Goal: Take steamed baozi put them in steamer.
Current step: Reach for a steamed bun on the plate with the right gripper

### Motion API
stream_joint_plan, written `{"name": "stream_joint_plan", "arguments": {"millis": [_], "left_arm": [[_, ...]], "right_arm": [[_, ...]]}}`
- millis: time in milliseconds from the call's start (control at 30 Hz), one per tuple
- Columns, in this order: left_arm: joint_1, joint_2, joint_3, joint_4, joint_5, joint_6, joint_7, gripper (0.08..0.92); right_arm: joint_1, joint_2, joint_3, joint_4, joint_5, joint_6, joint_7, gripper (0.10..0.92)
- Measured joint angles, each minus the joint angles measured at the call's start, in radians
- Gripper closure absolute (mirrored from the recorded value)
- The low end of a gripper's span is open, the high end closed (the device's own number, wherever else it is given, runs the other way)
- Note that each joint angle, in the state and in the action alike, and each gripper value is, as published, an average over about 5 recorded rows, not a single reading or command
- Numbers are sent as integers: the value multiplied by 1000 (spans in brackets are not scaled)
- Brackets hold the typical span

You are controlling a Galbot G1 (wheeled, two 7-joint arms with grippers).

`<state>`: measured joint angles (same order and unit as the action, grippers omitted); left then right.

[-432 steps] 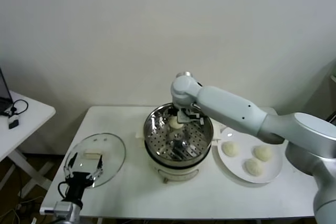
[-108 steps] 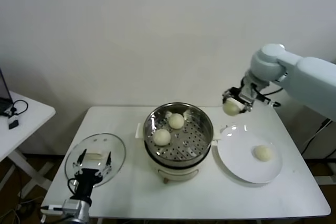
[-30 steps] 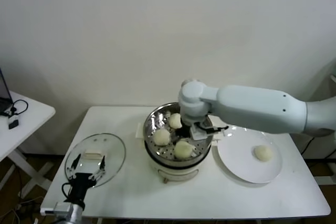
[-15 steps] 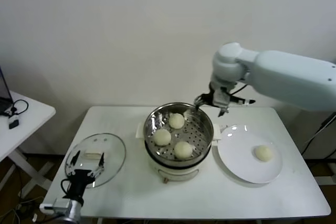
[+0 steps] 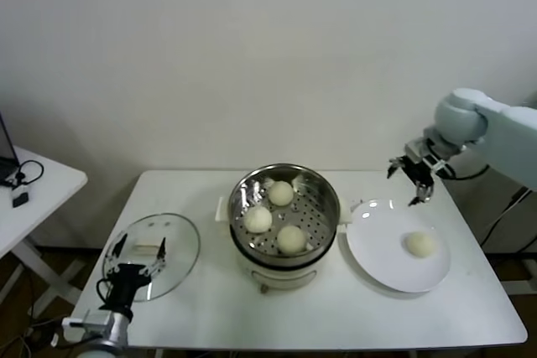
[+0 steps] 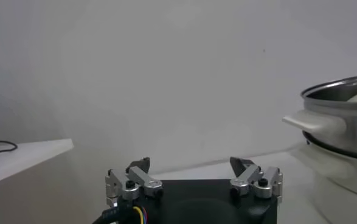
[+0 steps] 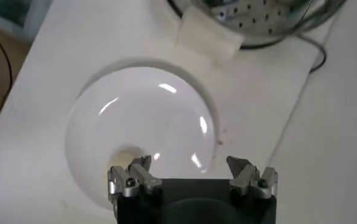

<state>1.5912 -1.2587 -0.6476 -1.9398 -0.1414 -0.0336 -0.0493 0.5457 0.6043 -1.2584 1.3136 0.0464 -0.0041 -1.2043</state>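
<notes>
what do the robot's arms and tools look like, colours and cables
The right arm is smooth, pale grey-white, with rounded joints and a thin black cable near its wrist. The right tool is black with silvery metal finger mounts. The left tool matches: a black body, silver finger mounts, and coloured wires at its base.

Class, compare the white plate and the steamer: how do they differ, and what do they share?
The plate is flat, white and holds one baozi; the steamer is deep, shiny metal and holds three. The plate's floor is smooth; the steamer's is perforated. Both are round and stand on the white table.
</notes>
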Motion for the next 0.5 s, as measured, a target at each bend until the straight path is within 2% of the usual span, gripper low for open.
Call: {"name": "stream_joint_plan", "arguments": {"millis": [267,500], "left_arm": [[8,-12,-17,-5,12,9,-5,177],[15,-19,-32,-9,16,11,-6,177]], "right_arm": [[-212,-17,159,-112,-129,-1,-24,203],[-343,1,261,-210,-166,3,-20,203]]}}
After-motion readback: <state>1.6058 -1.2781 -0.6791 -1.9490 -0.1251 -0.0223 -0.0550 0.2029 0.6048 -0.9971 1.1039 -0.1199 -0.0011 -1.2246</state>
